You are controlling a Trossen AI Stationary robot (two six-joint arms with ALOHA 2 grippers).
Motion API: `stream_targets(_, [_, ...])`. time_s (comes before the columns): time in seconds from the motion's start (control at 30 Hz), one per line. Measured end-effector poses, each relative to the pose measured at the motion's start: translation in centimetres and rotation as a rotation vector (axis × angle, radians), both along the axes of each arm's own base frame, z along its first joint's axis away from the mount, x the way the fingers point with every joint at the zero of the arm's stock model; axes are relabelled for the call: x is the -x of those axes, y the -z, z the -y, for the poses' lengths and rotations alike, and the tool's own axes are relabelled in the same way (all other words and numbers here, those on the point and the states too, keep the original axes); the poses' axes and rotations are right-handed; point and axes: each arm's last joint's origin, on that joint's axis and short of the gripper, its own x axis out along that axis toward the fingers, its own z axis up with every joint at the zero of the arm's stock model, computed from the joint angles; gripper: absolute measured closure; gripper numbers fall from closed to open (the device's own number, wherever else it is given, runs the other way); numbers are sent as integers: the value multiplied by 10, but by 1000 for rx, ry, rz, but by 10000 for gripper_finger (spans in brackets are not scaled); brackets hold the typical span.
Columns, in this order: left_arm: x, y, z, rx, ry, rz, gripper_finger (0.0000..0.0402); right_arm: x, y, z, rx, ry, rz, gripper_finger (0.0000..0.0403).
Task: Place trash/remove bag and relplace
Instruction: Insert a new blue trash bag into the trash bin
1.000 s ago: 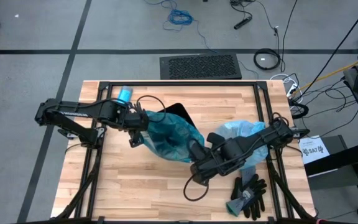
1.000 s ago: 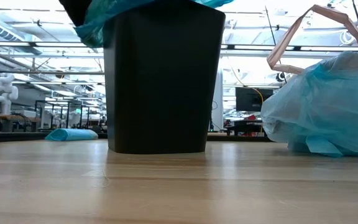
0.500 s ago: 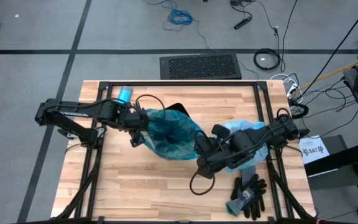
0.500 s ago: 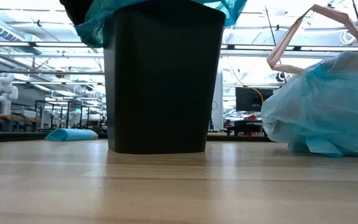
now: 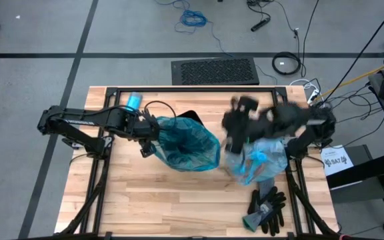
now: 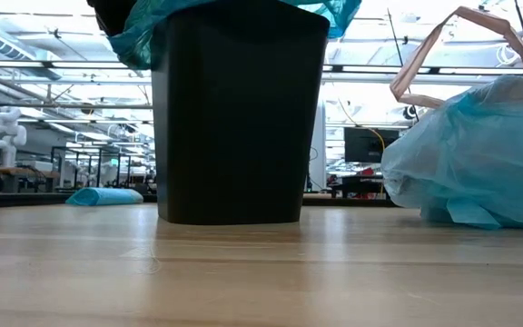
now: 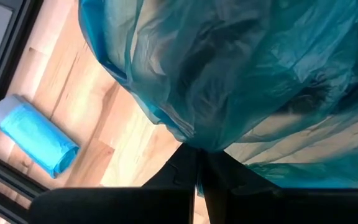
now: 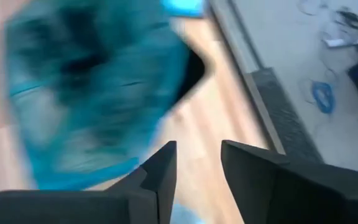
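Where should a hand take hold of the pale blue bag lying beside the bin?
Probably at the bunched top of the pale blue bag, near its tan drawstring loop, coming from above. The body is a slack, crinkled heap on the table; the gathered neck likely gives firmer purchase.

A light wooden butcher-block table with a black metal frame is carrying everything. A black plastic bin, lined with a darker teal plastic bag, is standing near its middle. A pale sky-blue plastic bag, bulging, is sitting toward the right. A rolled light-blue cylinder is lying near the far edge, and black-and-grey gloves are resting by the near right corner.
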Motion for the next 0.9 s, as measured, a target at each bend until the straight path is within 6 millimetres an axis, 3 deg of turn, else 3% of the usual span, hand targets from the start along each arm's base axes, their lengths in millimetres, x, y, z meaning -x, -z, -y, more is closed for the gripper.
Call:
stream_targets(0.1, [-1,0,0,10,3,13,383,9,-10,31,0,60,16,295])
stream_targets(0.17, [-4,-1,1,18,4,42,383,7,-10,52,-105,69,15,297])
stream_targets(0.27, [-7,-2,1,23,6,74,383,-5,-2,79,-277,22,-21,295])
stream_targets(0.5, [-12,-4,1,36,-15,135,383,-27,18,124,-424,-89,-82,278])
stream_targets(0.73, [-12,-4,2,42,-28,143,383,-58,41,159,-475,-121,-47,275])
stream_targets(0.9, [-11,-4,1,43,-38,135,383,-86,67,162,-575,-181,-65,275])
